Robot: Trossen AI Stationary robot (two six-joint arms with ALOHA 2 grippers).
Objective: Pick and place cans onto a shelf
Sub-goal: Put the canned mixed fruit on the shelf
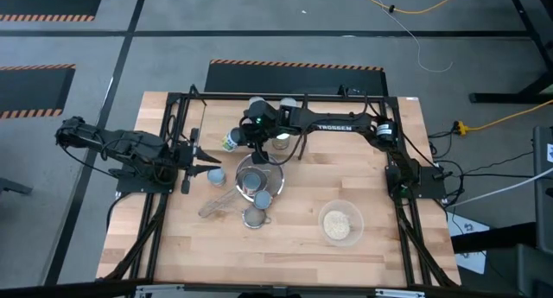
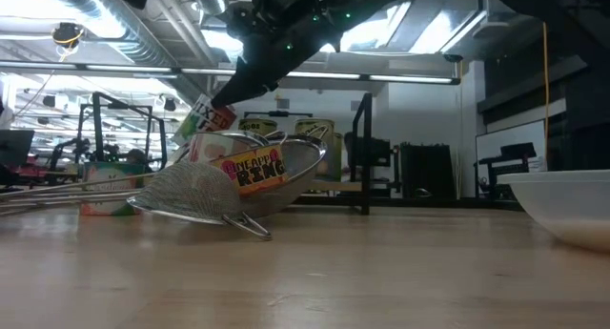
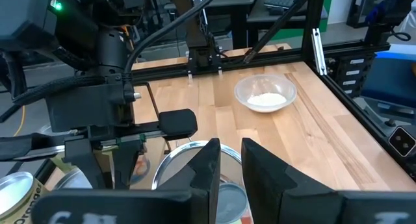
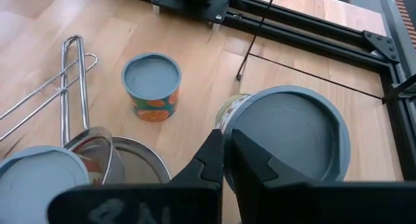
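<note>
The large mesh strainer [image 1: 259, 179] lies near the middle of the wooden table [image 1: 285, 255], and a grey-topped can [image 1: 253, 184] with a yellow and orange label sits inside it. Just beyond the strainer, on its left-arm side, the right gripper [image 4: 224, 160] has its fingers pinched almost together on the rim of a tilted can [image 2: 205, 119], which hangs clear of the table. A short blue-topped can [image 4: 151, 86] stands upright beside the strainer toward the left arm. The left gripper [image 3: 232, 165] hovers next to that can, fingers a narrow slot apart and holding nothing. A small strainer [image 1: 255, 216] lies on the near side of the large one. Farther toward the right arm is a clear glass bowl [image 1: 341, 222] with pale beige stuff in it. Behind the strainer, gold-sided cans [image 2: 315, 133] stand by the black rods of the shelf [image 2: 362, 157]. Around the table is grey floor [image 1: 484, 22] with striped hazard tape and a yellow cable; overhead, strip lights and ducts.
</note>
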